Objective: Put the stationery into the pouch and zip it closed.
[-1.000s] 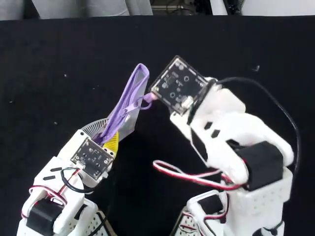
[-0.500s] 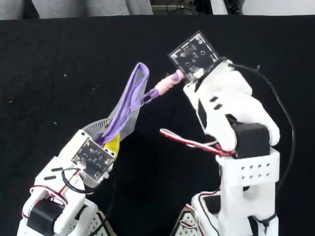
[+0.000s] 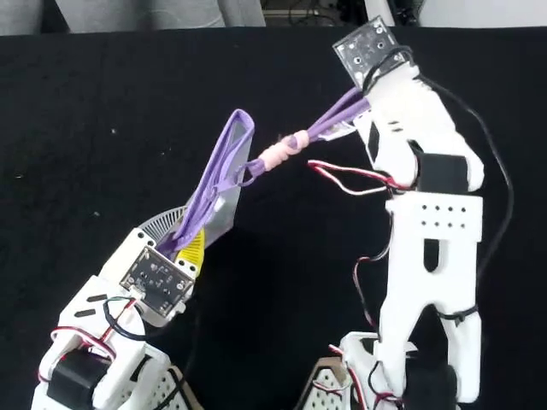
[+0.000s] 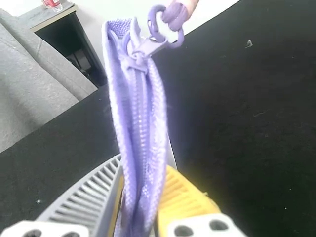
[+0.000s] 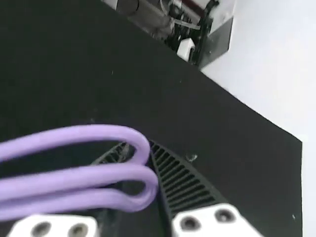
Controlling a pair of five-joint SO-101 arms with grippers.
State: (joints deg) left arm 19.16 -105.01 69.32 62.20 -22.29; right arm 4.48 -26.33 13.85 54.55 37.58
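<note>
Pouch [image 3: 224, 175] held upright above black table [image 3: 85, 128], lower end pinched between ribbed grey and yellow fingers of left gripper [image 3: 181, 237]. Likely light, soft and floppy: translucent body, purple woven zip strip along edge. Slider [image 4: 148, 47] sits at far top end; zip looks closed. Smooth purple cord loop [image 3: 329, 124] with pink bead [image 3: 282, 152] runs taut from slider to right gripper [image 3: 352, 120], jaws pressed together on cord. Best holds, by judgement: seam end and cord.

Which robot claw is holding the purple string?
The right gripper, farther up the table: the purple string is pinched in it. The left gripper grips the pouch instead.
</note>
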